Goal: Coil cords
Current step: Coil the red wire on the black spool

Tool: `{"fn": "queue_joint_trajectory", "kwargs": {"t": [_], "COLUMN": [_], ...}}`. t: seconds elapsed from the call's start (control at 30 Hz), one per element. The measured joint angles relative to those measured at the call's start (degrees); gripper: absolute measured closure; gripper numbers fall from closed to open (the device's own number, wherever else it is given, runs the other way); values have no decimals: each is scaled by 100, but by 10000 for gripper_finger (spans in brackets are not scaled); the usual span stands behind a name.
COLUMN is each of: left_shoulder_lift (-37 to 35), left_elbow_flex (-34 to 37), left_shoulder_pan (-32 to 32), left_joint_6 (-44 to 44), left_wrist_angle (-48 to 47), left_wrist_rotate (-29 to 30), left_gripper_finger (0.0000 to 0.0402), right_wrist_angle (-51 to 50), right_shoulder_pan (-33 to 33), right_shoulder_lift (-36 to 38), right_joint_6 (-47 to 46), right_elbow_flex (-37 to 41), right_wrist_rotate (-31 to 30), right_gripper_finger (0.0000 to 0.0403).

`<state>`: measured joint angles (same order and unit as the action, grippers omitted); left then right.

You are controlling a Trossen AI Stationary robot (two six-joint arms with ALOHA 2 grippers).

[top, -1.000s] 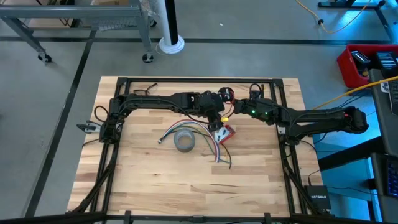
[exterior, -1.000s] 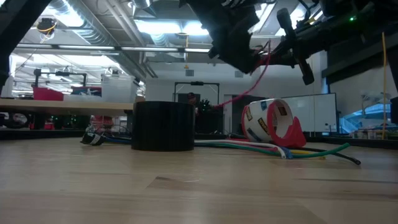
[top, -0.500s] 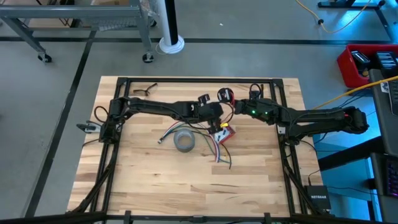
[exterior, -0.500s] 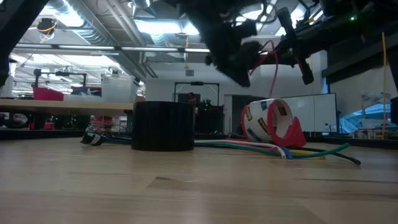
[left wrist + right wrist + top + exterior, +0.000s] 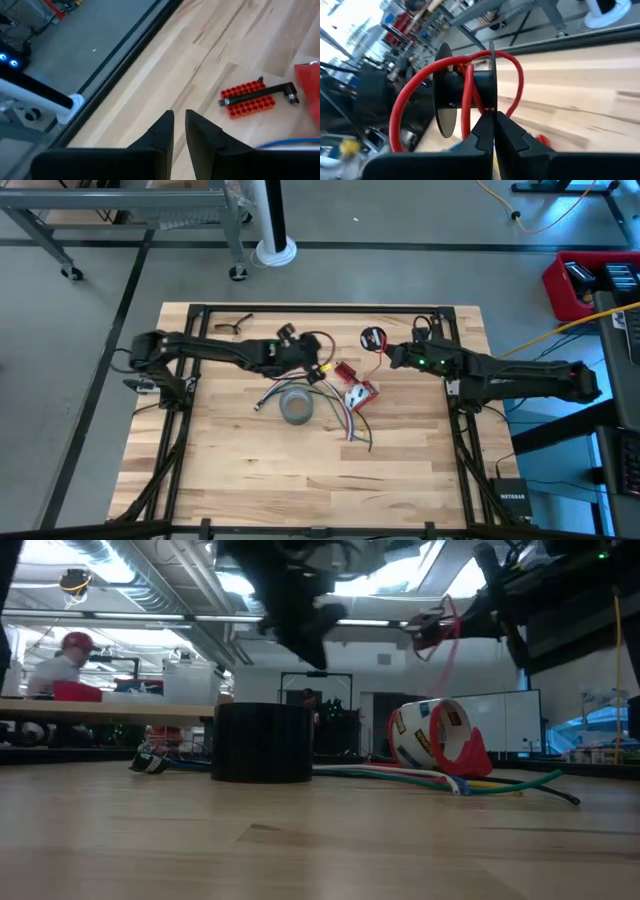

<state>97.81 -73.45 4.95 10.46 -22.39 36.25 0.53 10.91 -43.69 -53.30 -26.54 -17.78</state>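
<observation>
Right pincer (image 5: pixel 494 131) clamps the spool (image 5: pixel 451 90) of red wire (image 5: pixel 400 110).
Left pincer (image 5: pixel 179 131) at my twelve o'clock, nearly shut, empty above the counter (image 5: pixel 250 480).

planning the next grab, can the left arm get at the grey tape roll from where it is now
Probably yes: the left pincer hangs higher up and a little beyond the grey round tape roll, loose wires lie between them, and it looks empty, nearly shut.

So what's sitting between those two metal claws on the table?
In the high view, between the left gripper and the right gripper, a red block lies on the wood. A red-and-white tape dispenser and loose wires lie there too.
</observation>
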Motion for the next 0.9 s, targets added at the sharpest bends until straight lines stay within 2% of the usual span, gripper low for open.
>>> {"fn": "queue_joint_trajectory", "kwargs": {"t": [0.17,0.23,0.37,0.47,0.57,0.77,0.9], "left_shoulder_lift": [-682,-725,-474,-40,397,1239,1745], "left_elbow_flex": [1395,1847,2427,2504,2487,2411,2092], "left_shoulder_pan": [-69,-127,-150,-142,-141,-32,50], "left_joint_6": [571,705,1040,1348,1731,3367,4045], "left_wrist_angle": [1472,2510,5100,6479,7524,8587,9074], "left_wrist_rotate": [0,-92,-782,-982,-1002,-1191,-1351], "left_gripper_finger": [361,360,363,365,362,348,346], "right_wrist_angle": [-79,133,1295,2459,3060,3298,3560], "right_shoulder_pan": [0,-1,-1,-2,-2,-6,-5], "right_shoulder_lift": [595,791,905,815,659,313,50], "right_joint_6": [-138,-271,-485,-511,-533,-520,-517], "right_elbow_flex": [368,591,1086,1386,1519,1521,1521], "right_wrist_rotate": [3,20,295,655,871,1026,1225], "right_gripper_finger": [400,400,400,400,400,400,400]}}
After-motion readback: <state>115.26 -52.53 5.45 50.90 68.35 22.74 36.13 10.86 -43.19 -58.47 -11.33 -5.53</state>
